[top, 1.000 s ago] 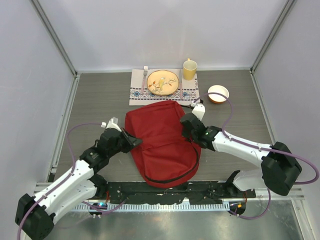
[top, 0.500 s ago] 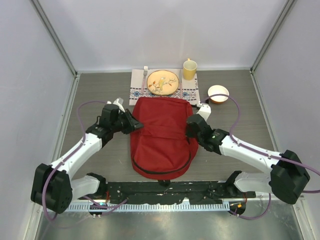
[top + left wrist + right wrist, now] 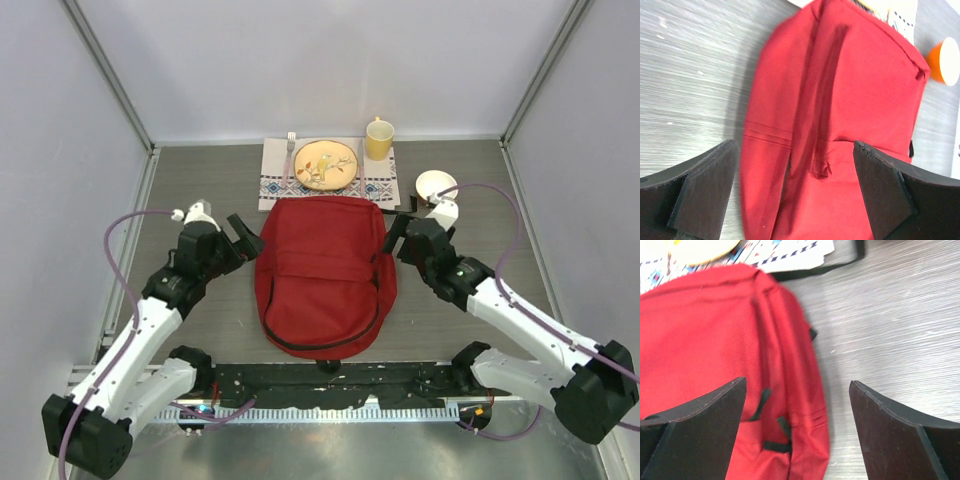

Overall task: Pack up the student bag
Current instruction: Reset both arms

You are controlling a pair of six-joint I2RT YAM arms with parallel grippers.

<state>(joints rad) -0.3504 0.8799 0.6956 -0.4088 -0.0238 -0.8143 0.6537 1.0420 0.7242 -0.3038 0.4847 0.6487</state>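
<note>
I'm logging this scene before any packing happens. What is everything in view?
student bag: one, red, table centre
placemat: one, white with patterned border, behind the bag
plate: one, yellowish, on the placemat
fork: one, pale, on the placemat, left of plate
mug: one, yellow, placemat's far right corner
bowl: one, white and orange, right of placemat
table: one, dark grey, under everything
left claw: one, black, open, beside bag's left edge
right claw: one, black, open, beside bag's right edge

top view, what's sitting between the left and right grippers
The student bag lies flat between the left gripper and the right gripper, jaws open at its sides; the top view shows it.
</note>
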